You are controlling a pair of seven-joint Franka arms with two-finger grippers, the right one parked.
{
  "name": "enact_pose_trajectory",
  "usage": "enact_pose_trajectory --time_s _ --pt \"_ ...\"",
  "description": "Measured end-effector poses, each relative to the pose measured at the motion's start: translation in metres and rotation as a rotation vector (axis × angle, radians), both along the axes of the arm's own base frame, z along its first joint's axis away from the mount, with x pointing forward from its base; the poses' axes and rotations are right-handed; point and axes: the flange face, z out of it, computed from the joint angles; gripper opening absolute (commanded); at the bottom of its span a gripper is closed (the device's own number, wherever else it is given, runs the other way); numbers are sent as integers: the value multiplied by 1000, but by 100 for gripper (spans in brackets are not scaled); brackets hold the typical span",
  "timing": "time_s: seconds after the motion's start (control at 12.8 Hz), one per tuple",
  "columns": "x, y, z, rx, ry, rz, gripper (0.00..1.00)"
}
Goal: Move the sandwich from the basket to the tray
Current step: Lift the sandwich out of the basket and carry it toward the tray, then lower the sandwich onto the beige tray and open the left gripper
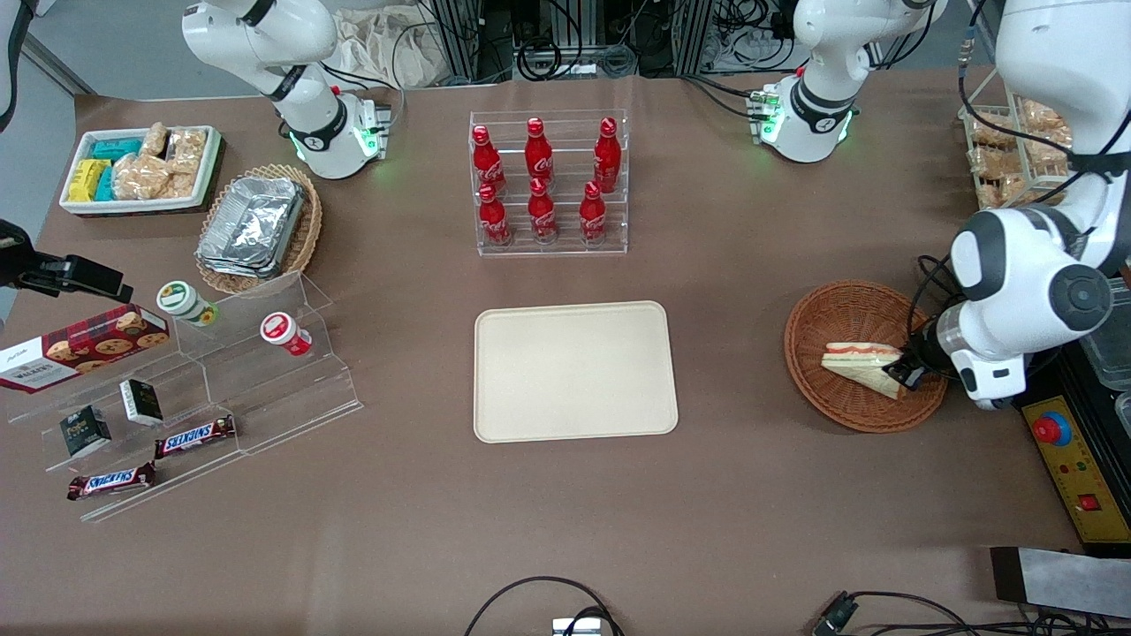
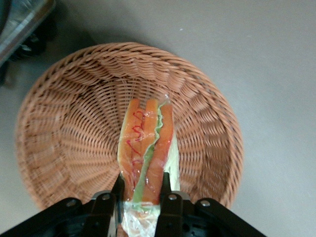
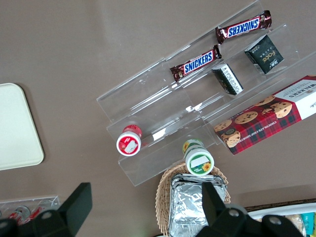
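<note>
While a brown-covered table (image 1: 724, 495) is spreading under cables and rack legs, a flat cream-beige rectangular tray (image 1: 574, 371) is lying bare near its middle. Toward the working arm's end, the black two-finger gripper (image 2: 141, 186) is clamping the triangular white-bread sandwich (image 2: 147, 148) inside the round reddish-brown wicker basket (image 2: 74, 133).

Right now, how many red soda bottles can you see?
6, all in the clear rack, farther from the front camera than the tray: three on the lower step, three above. The gripper is at the basket.
</note>
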Motion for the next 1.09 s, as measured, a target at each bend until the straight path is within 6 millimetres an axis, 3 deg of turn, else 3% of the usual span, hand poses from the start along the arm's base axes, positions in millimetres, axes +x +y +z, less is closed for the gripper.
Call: enact_pose_trajectory --time_s 0.16,0.31,0.39,0.55,0.62,0.78,0.94,1.09 --pt "14 -14 64 -11 26 -78 0" --pt "23 -46 127 -28 12 -157 0" --pt "24 -72 149 -42 1 -205 0" --pt "19 -138 164 -77 -4 -319 0" --pt "14 -172 158 -95 6 -374 0" --pt "8 -241 127 -122 12 -484 0" --pt "3 -305 79 -121 -2 -585 0" --pt "-3 -343 24 -116 29 -653 0"
